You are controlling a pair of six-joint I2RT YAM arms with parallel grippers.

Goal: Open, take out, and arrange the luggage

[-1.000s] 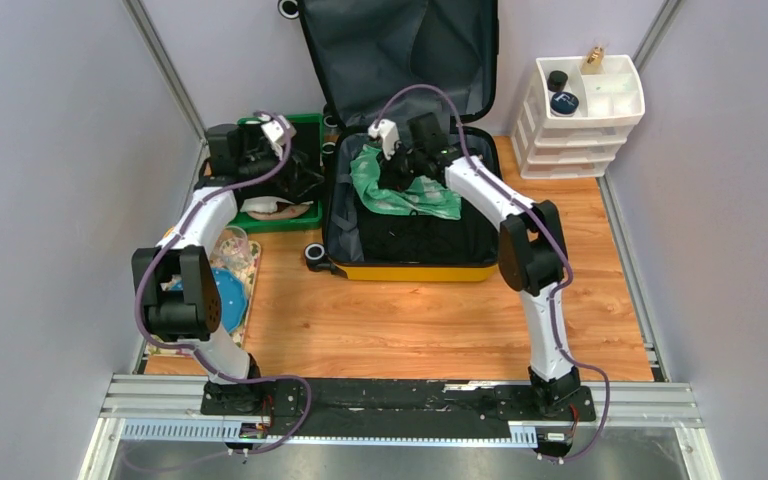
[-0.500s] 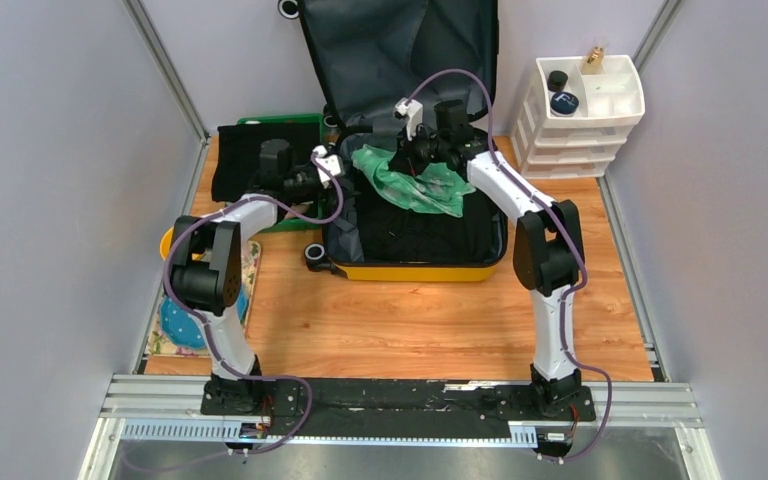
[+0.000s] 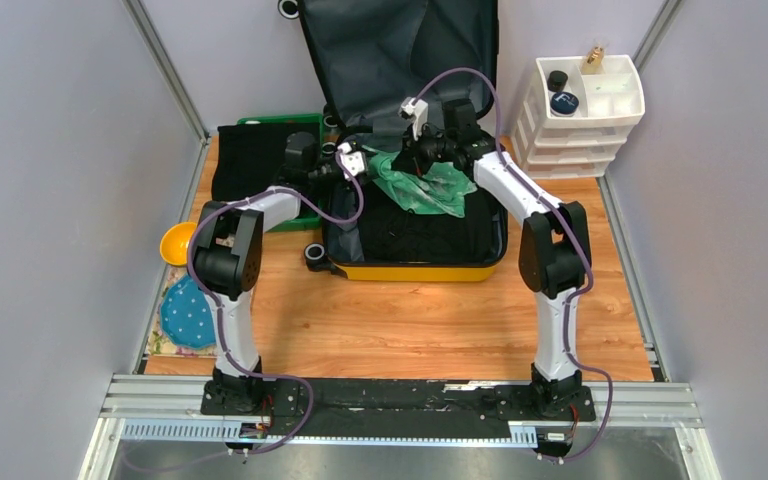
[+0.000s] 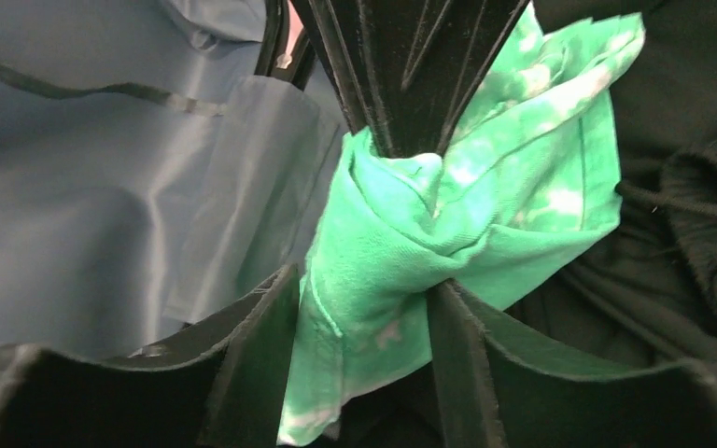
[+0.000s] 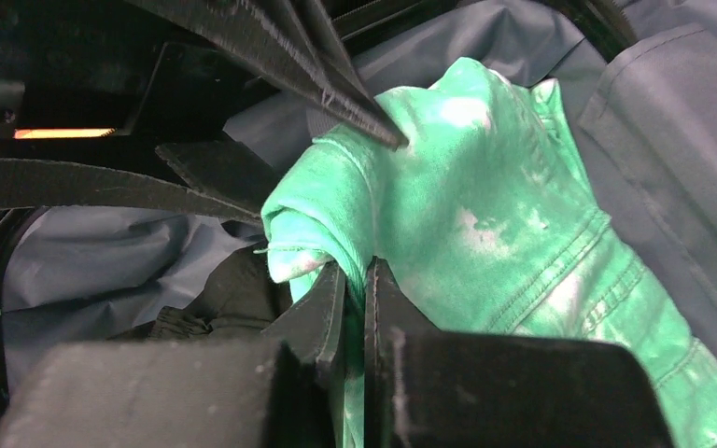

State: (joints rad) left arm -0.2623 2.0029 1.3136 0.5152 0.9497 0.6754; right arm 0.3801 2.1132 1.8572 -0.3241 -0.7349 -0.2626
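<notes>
Since the suitcase (image 3: 420,271) lies flat with its lid (image 3: 390,50) propped upright, both grippers can reach in from above. Its tub sits directly beneath them, and the lid rises just beyond their fingertips.

The right gripper (image 5: 350,271) is closed tight on a fold of a green cloth (image 5: 467,205), which hangs bunched below it, raised off the black clothes (image 3: 420,235) packed underneath. Held up like this, the cloth's twisted end is offered to the left gripper (image 4: 364,289), which meets it head-on. Its jaws stand wide on either side of that end, touching the fabric or nearly so, but I see no firm pinch. My guess is that a second hold is wanted, so the cloth can be spread or carried out.

Out past the left gripper's left side a green tray (image 3: 305,122) is mostly covered by a black garment (image 3: 250,160). A white drawer unit (image 3: 580,120) stands well off to the right gripper's right.

The right fingertips are buried in the cloth, so how much fabric they hold is unclear. What lies under the black clothes is hidden, and the shell's outside is out of view apart from its yellow near edge.
</notes>
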